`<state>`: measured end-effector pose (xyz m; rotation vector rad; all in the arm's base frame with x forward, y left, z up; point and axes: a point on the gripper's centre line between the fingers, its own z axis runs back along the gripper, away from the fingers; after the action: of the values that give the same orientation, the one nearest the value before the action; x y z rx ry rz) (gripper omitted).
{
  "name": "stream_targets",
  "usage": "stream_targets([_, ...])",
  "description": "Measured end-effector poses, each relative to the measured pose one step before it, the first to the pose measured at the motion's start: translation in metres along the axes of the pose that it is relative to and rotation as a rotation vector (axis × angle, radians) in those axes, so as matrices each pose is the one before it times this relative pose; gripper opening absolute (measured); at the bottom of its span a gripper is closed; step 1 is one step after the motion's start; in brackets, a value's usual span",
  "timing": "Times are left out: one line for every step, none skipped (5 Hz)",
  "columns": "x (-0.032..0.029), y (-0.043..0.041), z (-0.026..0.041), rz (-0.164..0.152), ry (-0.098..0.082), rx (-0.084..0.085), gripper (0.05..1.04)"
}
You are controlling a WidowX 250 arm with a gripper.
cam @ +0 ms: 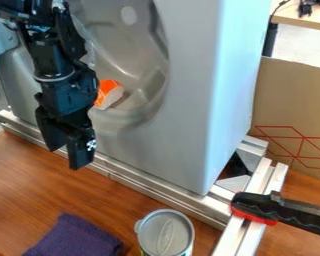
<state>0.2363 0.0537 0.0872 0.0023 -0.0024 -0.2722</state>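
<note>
The black gripper (pixel 67 156) hangs at the left over the front edge of the grey unit, pointing down. Its two fingers stand apart, with nothing seen between them. Just behind and to the right of its wrist, an orange and white piece (pixel 109 94) lies in the grey molded basin (pixel 139 107); the arm may cover part of its left side. At the bottom, a metal can (pixel 166 234) stands on the wooden surface, lid up. A dark purple cloth (pixel 76 238) lies to the can's left, below the gripper.
Silver metal rails (pixel 159 189) run along the grey unit's base. A black and red clamp handle (pixel 259 207) sits across the rails at the right. The unit's tall smooth side (pixel 206 90) rises right of the basin, with a cardboard panel (pixel 293 95) beyond it.
</note>
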Motion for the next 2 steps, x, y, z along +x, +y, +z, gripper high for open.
stream_targets([-0.00347, -0.00212, -0.00624, 0.0038, 0.0183, -0.0113, 1.000])
stream_targets([-0.01569, -0.02255, -0.00880, -0.0147, -0.0144, -0.0153, 1.000])
